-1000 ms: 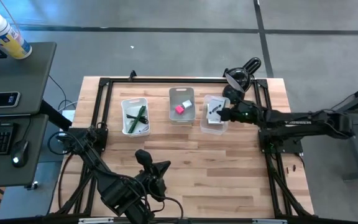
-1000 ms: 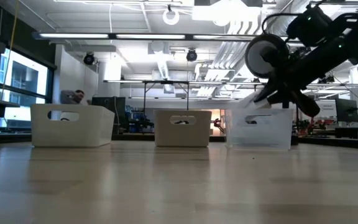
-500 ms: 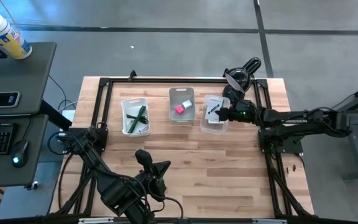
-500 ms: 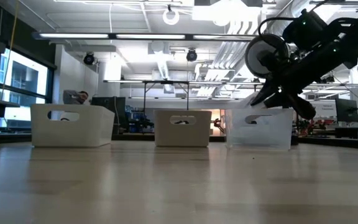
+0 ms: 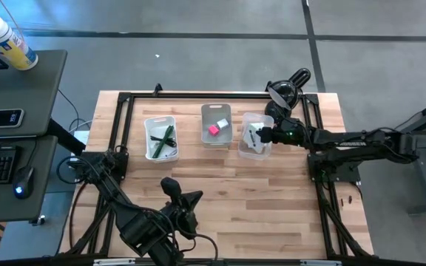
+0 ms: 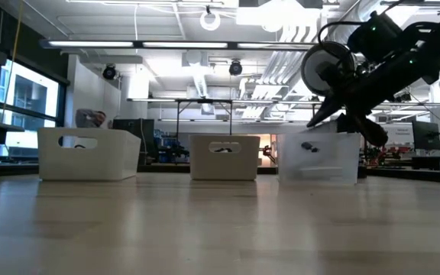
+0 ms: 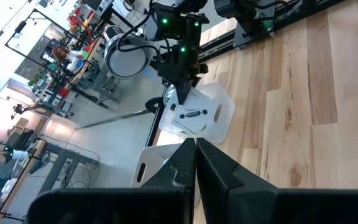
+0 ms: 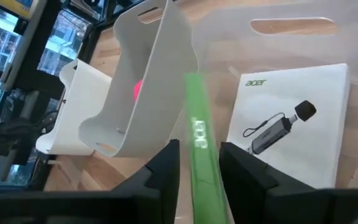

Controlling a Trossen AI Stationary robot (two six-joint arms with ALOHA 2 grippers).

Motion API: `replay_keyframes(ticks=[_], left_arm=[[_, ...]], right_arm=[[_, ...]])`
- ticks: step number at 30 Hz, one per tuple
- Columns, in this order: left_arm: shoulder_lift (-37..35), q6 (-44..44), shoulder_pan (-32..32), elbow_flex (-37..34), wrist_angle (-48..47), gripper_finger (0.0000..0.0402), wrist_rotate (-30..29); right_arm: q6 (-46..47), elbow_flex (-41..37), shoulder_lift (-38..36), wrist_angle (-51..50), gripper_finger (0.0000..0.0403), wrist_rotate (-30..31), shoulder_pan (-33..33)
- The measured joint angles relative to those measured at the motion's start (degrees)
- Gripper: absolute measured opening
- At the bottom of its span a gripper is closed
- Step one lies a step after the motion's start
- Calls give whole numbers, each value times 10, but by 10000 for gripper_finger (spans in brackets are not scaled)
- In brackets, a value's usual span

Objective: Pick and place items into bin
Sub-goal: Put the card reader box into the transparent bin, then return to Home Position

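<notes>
The right claw [image 5: 256, 135] hangs over the clear bin [image 5: 255, 136], the rightmost of three bins lined up near the far edge of the surface [image 5: 228, 199], and its fingers are pinched onto a white box whose green edge sticks out ahead of them. In the right wrist view the box points down into that bin, where a white card with black print [image 8: 291, 137] lies on the floor with a small black-and-silver cabled piece [image 8: 278, 132] pictured on it. The middle bin [image 5: 216, 123] just beside holds a pink block [image 5: 214, 129], and the left bin [image 5: 160, 137] holds dark green items. The step in hand looks like the release: it would go best if the claw lowers until the box's lower end is well inside the walls, with the box along the bin's longer side, before the fingers part, so the box neither bridges the rim nor bounces out. Care is needed near the black desk lamp [image 5: 287, 89] at the far right corner. The left claw [image 7: 194, 163] waits near the front edge with its fingers together and nothing between them.
</notes>
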Motion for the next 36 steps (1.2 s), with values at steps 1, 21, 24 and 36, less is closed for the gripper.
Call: replay_keyframes(ticks=[1, 21, 24, 36], left_arm=[[0, 0, 0, 0, 0, 3, 0], [0, 2, 0, 0, 0, 3, -13], [0, 2, 0, 0, 0, 3, -42], [-1, 119, 13, 40, -2, 3, -146]], right_arm=[[-2, 0, -2, 0, 106, 1, 0], [-66, 0, -119, -4, 114, -32, 3], [-90, 0, -151, 0, 114, -53, 10], [-170, 0, -292, 3, 114, -79, 68]])
